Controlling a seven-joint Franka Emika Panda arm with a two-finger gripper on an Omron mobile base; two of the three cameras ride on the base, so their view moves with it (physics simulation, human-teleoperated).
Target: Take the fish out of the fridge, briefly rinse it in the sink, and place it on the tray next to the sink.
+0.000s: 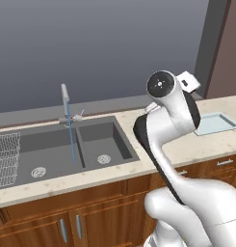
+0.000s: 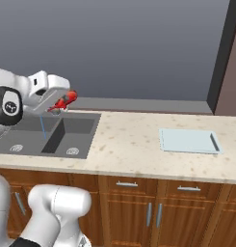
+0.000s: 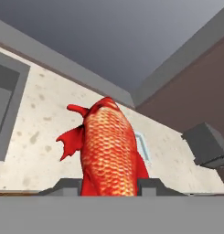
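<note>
The red-orange fish point(image 2: 66, 100) is clamped between my gripper point(image 2: 58, 104) fingers, and the gripper is shut on it. It hangs above the right edge of the dark grey sink point(image 2: 52, 140), tail pointing toward the counter. In the hand view the scaly fish point(image 3: 109, 151) rises from the gripper point(image 3: 109, 186), with the sink point(image 3: 3, 105) at left and a sliver of the tray point(image 3: 143, 145) behind it. The pale blue tray point(image 2: 189, 141) lies on the counter well right of the sink. From the left, my own arm hides the hand; the sink point(image 1: 90, 140) and tray point(image 1: 213, 123) show. The fridge is out of view.
A thin blue stream of water point(image 1: 72, 140) runs from the silver tap point(image 1: 65, 96) into the sink. A white wire rack point(image 1: 4, 159) sits at the sink's far left. A dark grey block point(image 3: 209, 144) shows at the right of the hand view. A brown wall point(image 2: 230, 82) ends the counter.
</note>
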